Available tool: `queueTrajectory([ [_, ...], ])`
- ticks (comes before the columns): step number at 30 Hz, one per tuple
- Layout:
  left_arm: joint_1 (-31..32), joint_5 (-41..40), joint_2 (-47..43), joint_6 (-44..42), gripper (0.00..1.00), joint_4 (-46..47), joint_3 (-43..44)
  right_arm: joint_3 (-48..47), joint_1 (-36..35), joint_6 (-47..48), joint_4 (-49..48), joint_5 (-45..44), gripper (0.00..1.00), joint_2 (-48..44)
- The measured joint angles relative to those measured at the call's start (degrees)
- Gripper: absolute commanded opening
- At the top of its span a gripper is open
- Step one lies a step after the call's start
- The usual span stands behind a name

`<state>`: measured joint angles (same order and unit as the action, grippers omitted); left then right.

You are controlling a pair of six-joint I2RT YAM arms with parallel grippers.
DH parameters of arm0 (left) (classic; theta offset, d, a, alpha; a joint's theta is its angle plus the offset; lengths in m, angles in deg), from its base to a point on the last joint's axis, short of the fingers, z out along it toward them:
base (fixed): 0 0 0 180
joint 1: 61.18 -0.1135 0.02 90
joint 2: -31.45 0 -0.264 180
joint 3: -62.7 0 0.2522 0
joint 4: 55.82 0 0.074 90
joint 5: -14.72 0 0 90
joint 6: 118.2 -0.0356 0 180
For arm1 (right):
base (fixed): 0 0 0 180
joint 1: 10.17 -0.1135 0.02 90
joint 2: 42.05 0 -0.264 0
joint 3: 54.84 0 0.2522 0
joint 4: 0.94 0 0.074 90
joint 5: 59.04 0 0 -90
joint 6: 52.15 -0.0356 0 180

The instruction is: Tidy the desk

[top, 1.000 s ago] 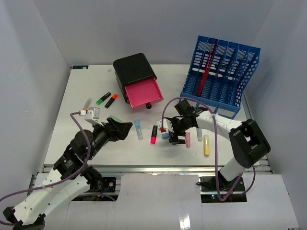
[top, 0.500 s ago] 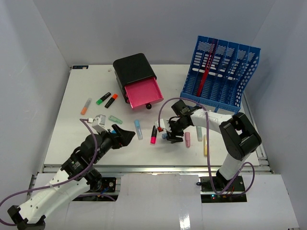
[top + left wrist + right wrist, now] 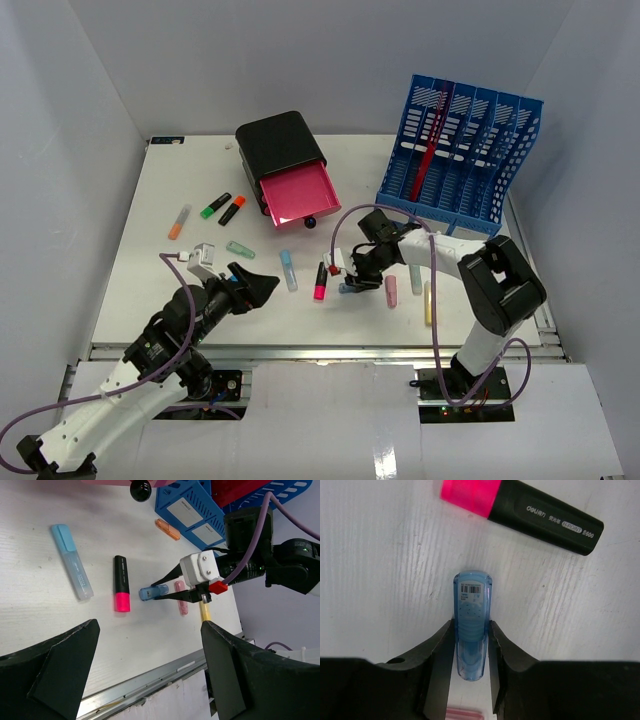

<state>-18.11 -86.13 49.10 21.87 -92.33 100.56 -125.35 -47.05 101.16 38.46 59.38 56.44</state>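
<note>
On the white desk (image 3: 180,170), my right gripper (image 3: 352,283) is shut on a small clear blue tube (image 3: 472,625), its black fingers (image 3: 442,640) pressing both sides. The tube (image 3: 346,288) lies low at the desk surface beside a black-and-pink highlighter (image 3: 321,280). In the left wrist view the blue tube (image 3: 153,592) shows between the right gripper's (image 3: 164,589) tips. My left gripper (image 3: 255,285) hovers open near the front left, nothing between its fingers (image 3: 75,650).
A black drawer unit (image 3: 283,150) with its pink drawer (image 3: 298,193) pulled out stands at the back. A blue file rack (image 3: 460,160) stands back right. Loose markers: light blue (image 3: 289,270), pink (image 3: 391,291), yellow (image 3: 428,303), mint (image 3: 240,249), green (image 3: 215,205), orange (image 3: 232,210).
My right gripper's jaws have closed onto the blue tube. My left arm has drifted slightly toward the near edge, still open.
</note>
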Motion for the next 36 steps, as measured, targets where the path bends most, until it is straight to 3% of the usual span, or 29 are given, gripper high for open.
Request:
queueTrajectory([
  [8, 0.0, 0.5, -0.2, 0.2, 0.93, -0.9, 0.1, -0.6, 0.0, -0.4, 4.6, 0.4, 0.13, -8.0],
  [13, 0.0, 1.1, 0.3, 0.3, 0.93, -1.0, 0.1, -14.5, -0.1, -7.0, 7.1, -0.2, 0.1, -11.3],
  [20, 0.0, 2.4, 1.3, 0.4, 0.93, -1.6, 0.3, -34.7, -0.2, -18.9, 0.5, -1.9, 0.11, -4.3],
  [25, 0.0, 3.1, 1.8, 0.8, 0.93, -1.7, 1.1, -41.8, -0.4, -23.7, -4.1, -4.5, 0.13, 5.6],
  [30, -0.1, 4.2, 2.4, 1.5, 0.93, -1.7, 1.1, -46.3, -0.4, -26.1, -4.7, -6.9, 0.18, 14.3],
  [36, -0.1, 6.3, 4.4, 1.7, 0.92, -1.0, 1.1, -47.5, -0.5, -27.3, -4.8, -7.9, 0.4, 18.2],
])
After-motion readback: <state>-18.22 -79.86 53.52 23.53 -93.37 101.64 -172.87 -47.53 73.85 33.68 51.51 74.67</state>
